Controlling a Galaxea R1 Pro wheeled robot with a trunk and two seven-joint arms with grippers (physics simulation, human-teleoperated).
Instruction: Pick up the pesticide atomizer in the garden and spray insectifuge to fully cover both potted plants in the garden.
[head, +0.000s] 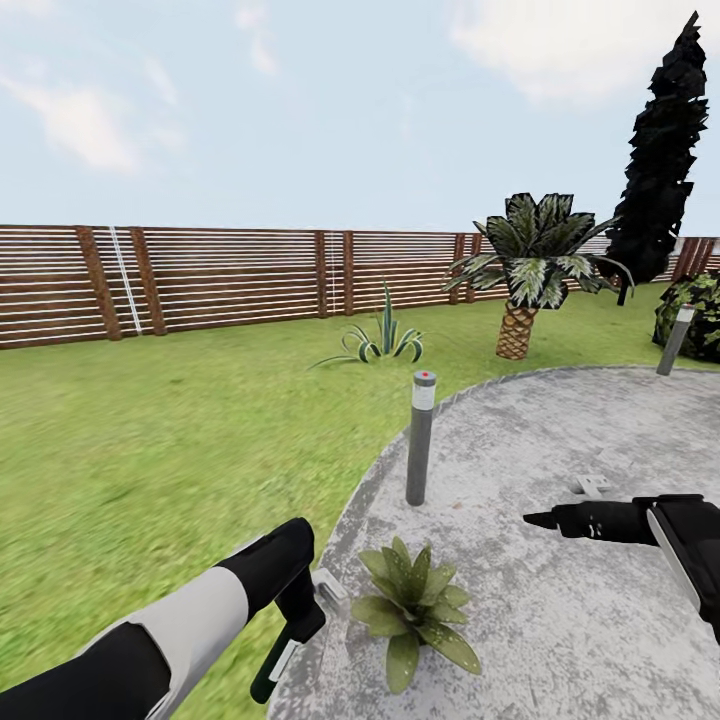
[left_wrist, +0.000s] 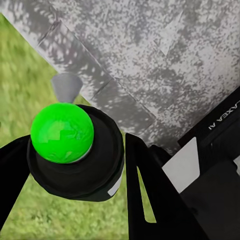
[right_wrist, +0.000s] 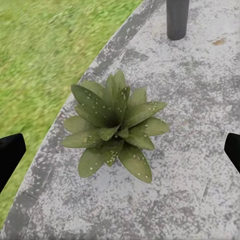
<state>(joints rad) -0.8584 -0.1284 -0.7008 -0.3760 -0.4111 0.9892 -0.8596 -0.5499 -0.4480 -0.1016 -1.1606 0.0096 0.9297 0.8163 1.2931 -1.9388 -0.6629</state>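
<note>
Pesticide atomizer, slim dark green bottle with white band (head: 278, 660), hangs at 7 o'clock of the spotty olive-green potted plant (head: 412, 612), clenched in the left fingers (left_wrist: 150, 185). Likely light, stiff, slippery; best held mid-body. Right fingers (right_wrist: 10, 155) are spread wide.

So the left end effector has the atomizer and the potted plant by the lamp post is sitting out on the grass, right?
Not quite. The left end effector does hold the pesticide atomizer, but the potted plant near the lamp post sits on the paved patio by its edge, as the right wrist view shows.
</note>
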